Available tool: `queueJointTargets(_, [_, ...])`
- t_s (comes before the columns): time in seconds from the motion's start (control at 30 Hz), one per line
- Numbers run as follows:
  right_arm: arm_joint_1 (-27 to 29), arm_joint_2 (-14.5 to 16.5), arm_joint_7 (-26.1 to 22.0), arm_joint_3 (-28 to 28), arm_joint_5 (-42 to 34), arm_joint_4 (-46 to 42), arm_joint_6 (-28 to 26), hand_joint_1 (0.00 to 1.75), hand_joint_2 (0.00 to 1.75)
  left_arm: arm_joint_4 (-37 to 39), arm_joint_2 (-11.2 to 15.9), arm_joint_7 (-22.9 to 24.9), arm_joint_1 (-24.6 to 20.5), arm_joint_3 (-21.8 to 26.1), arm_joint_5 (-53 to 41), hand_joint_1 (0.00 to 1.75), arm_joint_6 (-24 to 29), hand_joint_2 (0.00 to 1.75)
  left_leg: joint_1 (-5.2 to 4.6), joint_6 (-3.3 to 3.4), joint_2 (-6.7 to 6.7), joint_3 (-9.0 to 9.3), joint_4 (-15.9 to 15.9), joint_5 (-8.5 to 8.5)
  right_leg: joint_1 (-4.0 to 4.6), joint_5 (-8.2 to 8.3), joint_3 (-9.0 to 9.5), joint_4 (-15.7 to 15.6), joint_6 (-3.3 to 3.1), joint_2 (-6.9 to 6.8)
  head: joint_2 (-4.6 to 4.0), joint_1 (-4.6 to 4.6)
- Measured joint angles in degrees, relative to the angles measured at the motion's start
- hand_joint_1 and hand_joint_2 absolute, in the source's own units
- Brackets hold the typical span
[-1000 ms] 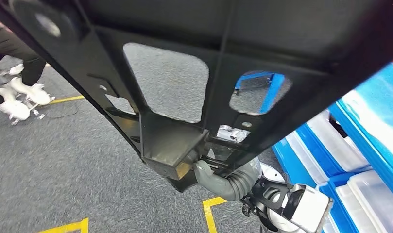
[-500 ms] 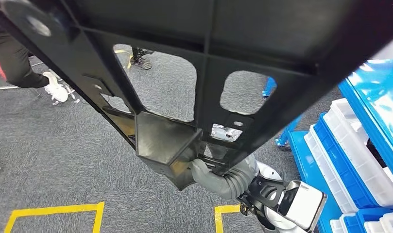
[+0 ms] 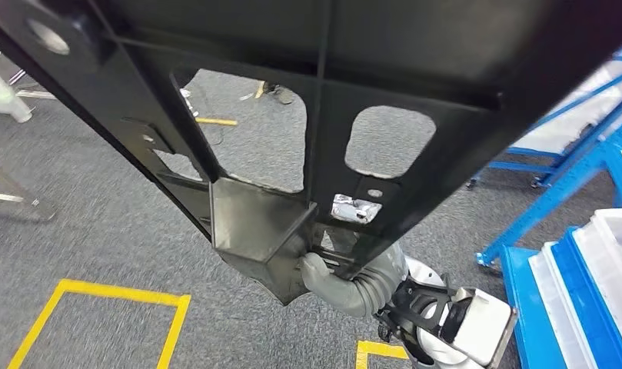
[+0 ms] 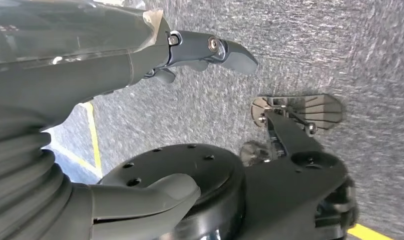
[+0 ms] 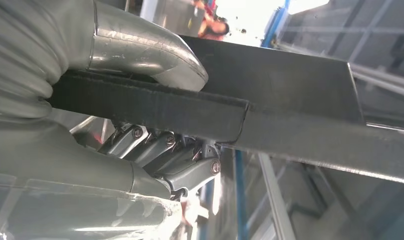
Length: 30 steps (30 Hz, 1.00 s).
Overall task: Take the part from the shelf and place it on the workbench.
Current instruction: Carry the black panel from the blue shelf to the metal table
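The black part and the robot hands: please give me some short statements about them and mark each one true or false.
1. The right robot hand grips an edge of the black part, with the thumb on one side and the fingers on the other. True.
2. The left robot hand also holds the black part. False: it holds nothing and its fingers are apart, above the grey carpet.
3. The black part already lies on a workbench. False: it is held up in the air over the carpet.
4. The black part has cut-out openings through which the carpet can be seen. True.
5. Yellow tape lines are marked on the floor. True.
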Motion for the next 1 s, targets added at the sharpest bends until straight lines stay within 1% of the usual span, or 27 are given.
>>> queueJointTargets(0.03, [0.2, -0.1, 0.0, 0.0, 0.1, 0.0, 0.0, 1.75, 1.75, 0.0, -0.1, 0.0, -0.1, 0.0, 0.0, 0.00, -0.1, 1.75, 0.05, 0.03, -0.97, -0.04, 0.0, 0.01, -0.02, -1.40, -2.16, 4.0, -0.09, 1.01, 0.00, 0.02])
queueJointTargets(0.07, [0.3, -0.2, 0.0, -0.1, 0.1, 0.0, 0.0, 1.75, 1.75, 0.0, -0.1, 0.0, -0.1, 0.0, 0.0, 0.00, -0.2, 1.75, 0.10, 0.02, -1.98, -0.06, 0.0, 0.01, -0.06, -2.21, -3.99, 7.0, 0.04, 1.36, 0.00, 0.08])
queueJointTargets(0.1, [0.4, -0.3, 0.0, -0.1, 0.2, 0.0, 0.0, 1.75, 1.75, 0.0, -0.2, 0.0, -0.1, 0.0, 0.0, 0.00, -0.3, 1.75, 0.14, 0.01, -2.98, -0.04, 0.1, 0.00, -0.12, -2.12, -4.98, 8.2, 0.39, 1.47, 0.00, 0.07])
queueJointTargets(0.13, [0.4, -0.3, 0.0, -0.1, 0.3, 0.0, 0.0, 1.75, 1.75, 0.0, -0.3, 0.1, 0.0, 0.0, 0.0, 0.00, -0.4, 1.75, 0.20, -0.05, -3.99, 0.03, 0.1, -0.02, -0.23, -0.99, -4.80, 6.9, 0.98, 1.57, 0.00, 0.07])
queueJointTargets(0.17, [0.4, -0.3, 0.0, -0.2, 0.3, 0.0, 0.1, 1.75, 1.75, 0.0, -0.3, 0.1, 0.0, 0.0, 0.0, 0.00, -0.4, 1.75, 0.30, -0.17, -4.96, 0.12, 0.2, -0.08, -0.41, 0.94, -3.52, 3.4, 1.66, 1.92, 0.00, 0.07])
queueJointTargets(0.2, [0.3, -0.3, 0.0, -0.2, 0.4, 0.0, 0.2, 1.75, 1.75, 0.0, -0.3, 0.2, 0.0, 0.0, 0.1, 0.00, -0.4, 1.75, 0.41, -0.39, -5.87, 0.13, 0.4, -0.20, -0.71, 3.00, -1.76, -1.0, 2.29, 2.96, 0.00, 0.08])
queueJointTargets(0.23, [0.3, -0.3, 0.0, -0.2, 0.5, 0.1, 0.3, 1.75, 1.75, 0.0, -0.3, 0.3, 0.0, 0.0, 0.3, 0.00, -0.3, 1.75, 0.43, -0.70, -6.70, 0.01, 0.7, -0.36, -0.89, 4.62, -0.22, -4.7, 2.53, 4.09, 0.00, 0.10])
queueJointTargets(0.27, [0.2, -0.3, 0.1, -0.2, 0.5, 0.2, 0.4, 1.75, 1.75, 0.0, -0.3, 0.4, 0.0, 0.0, 0.4, 0.00, -0.1, 1.75, 0.42, -1.05, -7.36, -0.23, 0.9, -0.48, -0.98, 5.61, 0.82, -7.0, 2.38, 4.96, 0.00, 0.11])
queueJointTargets(0.3, [0.1, -0.3, 0.1, -0.2, 0.6, 0.2, 0.5, 1.75, 1.75, 0.0, -0.3, 0.5, 0.0, 0.0, 0.7, 0.00, 0.1, 1.75, 0.41, -1.40, -7.91, -0.51, 1.1, -0.51, -0.95, 5.96, 1.22, -7.9, 1.93, 5.47, 0.00, 0.11])
queueJointTargets(0.37, [-0.2, -0.1, 0.1, -0.1, 0.4, 0.4, 1.0, 1.75, 1.75, 0.0, -0.3, 0.6, 0.1, 0.0, 1.1, 0.00, 0.7, 1.75, 0.51, -1.99, -8.85, -0.97, 1.1, -0.39, -0.90, 6.12, 1.29, -7.9, 0.78, 4.53, 0.00, 0.08])
queueJointTargets(0.4, [-0.5, 0.1, 0.2, -0.1, 0.2, 0.5, 1.3, 1.75, 1.75, 0.0, -0.3, 0.6, 0.2, 0.0, 1.3, 0.00, 0.9, 1.75, 0.53, -2.24, -8.47, -1.16, 1.3, -0.55, -0.96, 6.18, 1.34, -8.0, 0.38, 3.96, 0.00, 0.06])
queueJointTargets(0.43, [-0.7, 0.4, 0.2, -0.1, 0.0, 0.5, 1.4, 1.75, 1.75, 0.0, -0.3, 0.5, 0.2, 0.0, 1.3, 0.00, 1.1, 1.75, 0.48, -2.51, -7.17, -1.67, 2.3, -1.24, -1.06, 6.19, 1.43, -8.1, -0.06, 3.26, 0.00, -0.12])
queueJointTargets(0.47, [-0.8, 0.6, 0.2, -0.1, -0.1, 0.5, 1.5, 1.75, 1.75, 0.0, -0.3, 0.4, 0.2, 0.0, 1.3, 0.00, 1.1, 1.75, 0.46, -2.77, -5.25, -2.78, 4.6, -2.61, -1.14, 6.15, 1.52, -8.2, -0.44, 2.49, 0.00, -0.29])
queueJointTargets(0.5, [-0.8, 0.7, 0.3, -0.1, -0.2, 0.5, 1.5, 1.75, 1.75, 0.0, -0.3, 0.3, 0.1, 0.0, 1.3, 0.00, 1.2, 1.75, 0.43, -3.01, -3.07, -4.51, 8.0, -4.44, -0.89, 6.03, 1.60, -8.2, -0.74, 1.65, 0.00, -0.47])
queueJointTargets(0.53, [-0.7, 0.8, 0.3, -0.1, -0.3, 0.5, 1.5, 1.75, 1.75, 0.0, -0.3, 0.2, -0.1, 0.0, 1.3, 0.00, 1.2, 1.75, 0.51, -3.22, -1.58, -6.60, 12.1, -6.28, -0.72, 5.90, 1.62, -8.2, -1.02, 0.75, 0.00, -0.64])
queueJointTargets(0.57, [-0.7, 0.8, 0.4, -0.1, -0.3, 0.5, 1.5, 1.75, 1.75, 0.0, -0.3, 0.1, -0.1, 0.0, 1.3, 0.00, 1.2, 1.75, 0.61, -3.34, -0.89, -8.46, 15.5, -7.55, -0.53, 5.81, 1.63, -8.2, -1.15, -0.15, 0.00, -0.64])
queueJointTargets(0.6, [-0.7, 0.8, 0.4, -0.1, -0.3, 0.5, 1.6, 1.75, 1.75, 0.0, -0.2, 0.0, -0.2, 0.1, 1.3, 0.00, 1.3, 1.75, 0.66, -3.38, -0.67, -9.49, 17.4, -7.82, -0.38, 5.71, 1.66, -8.2, -1.26, -1.02, 0.00, -0.64])
queueJointTargets(0.63, [-0.7, 0.8, 0.5, -0.1, -0.3, 0.5, 1.6, 1.75, 1.75, 0.0, -0.2, 0.0, -0.1, 0.1, 1.3, 0.00, 1.3, 1.75, 0.67, -3.31, -0.51, -9.27, 16.9, -6.92, -0.29, 5.61, 1.74, -8.2, -1.37, -1.84, 0.00, -0.64])
queueJointTargets(0.67, [-0.7, 0.8, 0.6, -0.1, -0.3, 0.5, 1.7, 1.75, 1.75, 0.0, -0.2, 0.0, -0.1, 0.1, 1.3, 0.00, 1.3, 1.75, 0.65, -3.14, -0.15, -7.84, 14.2, -5.20, -0.22, 5.49, 1.87, -8.2, -1.42, -2.60, 0.00, -0.64])
queueJointTargets(0.73, [-0.7, 1.1, 0.7, -0.1, -0.3, 0.5, 1.9, 1.75, 1.75, 0.0, -0.1, 0.1, -0.2, 0.1, 1.3, 0.00, 1.4, 1.75, 0.30, -2.47, 2.18, -3.37, 6.2, -1.78, 0.06, 5.17, 2.26, -8.2, -1.32, -3.89, 0.00, -0.62])
queueJointTargets(0.77, [-0.7, 1.2, 0.8, -0.1, -0.3, 0.5, 2.0, 1.75, 1.75, 0.0, -0.1, 0.1, -0.3, 0.1, 1.4, 0.00, 1.4, 1.75, 0.02, -2.14, 3.22, -1.83, 3.4, -0.96, 0.21, 5.00, 2.41, -8.2, -1.14, -4.41, 0.00, -0.58])
queueJointTargets(0.8, [-0.7, 1.2, 0.9, -0.1, -0.3, 0.5, 2.1, 1.75, 1.75, 0.0, -0.1, 0.2, -0.3, 0.1, 1.4, 0.00, 1.4, 1.75, -0.30, -1.85, 3.86, -1.07, 1.9, -0.76, 0.31, 4.84, 2.55, -8.2, -0.93, -4.97, 0.00, -0.55])
queueJointTargets(0.87, [-0.8, 1.4, 1.0, -0.1, -0.2, 0.5, 2.2, 1.75, 1.75, 0.0, -0.1, 0.2, -0.4, 0.0, 1.5, 0.00, 1.4, 1.75, -0.67, -1.39, 2.96, -0.98, 1.4, -0.84, 0.34, 4.59, 2.89, -8.3, -0.42, -6.15, 0.00, -0.50])
queueJointTargets(0.9, [-0.9, 1.5, 1.0, -0.2, -0.2, 0.5, 2.2, 1.75, 1.75, 0.0, -0.2, 0.2, -0.3, 0.0, 1.5, 0.00, 1.4, 1.75, -0.57, -1.16, 2.28, -0.70, 1.0, -0.65, 0.27, 4.37, 3.00, -8.1, -0.14, -5.93, 0.00, -0.47])
queueJointTargets(0.93, [-0.9, 1.6, 1.0, -0.2, -0.2, 0.5, 2.2, 1.75, 1.75, 0.0, -0.3, 0.2, -0.3, 0.0, 1.5, 0.00, 1.4, 1.75, -0.35, -0.90, 1.60, -0.35, 0.6, -0.41, 0.19, 3.91, 2.78, -7.3, 0.08, -4.66, -0.01, -0.48])
queueJointTargets(0.97, [-1.0, 1.6, 1.0, -0.2, -0.2, 0.5, 2.3, 1.75, 1.75, 0.0, -0.3, 0.3, -0.3, 0.0, 1.5, 0.00, 1.4, 1.75, -0.08, -0.66, 0.88, -0.04, 0.2, -0.15, 0.12, 3.01, 1.96, -5.4, 0.17, -2.85, -0.01, -0.44])
queueJointTargets(1.0, [-0.9, 1.6, 1.0, -0.3, -0.2, 0.6, 2.3, 1.75, 1.75, 0.0, -0.4, 0.4, -0.4, 0.0, 1.5, 0.00, 1.4, 1.75, 0.17, -0.50, 0.13, 0.12, 0.0, 0.04, -0.05, 1.72, 0.35, -2.2, 0.13, -0.75, -0.02, -0.37])
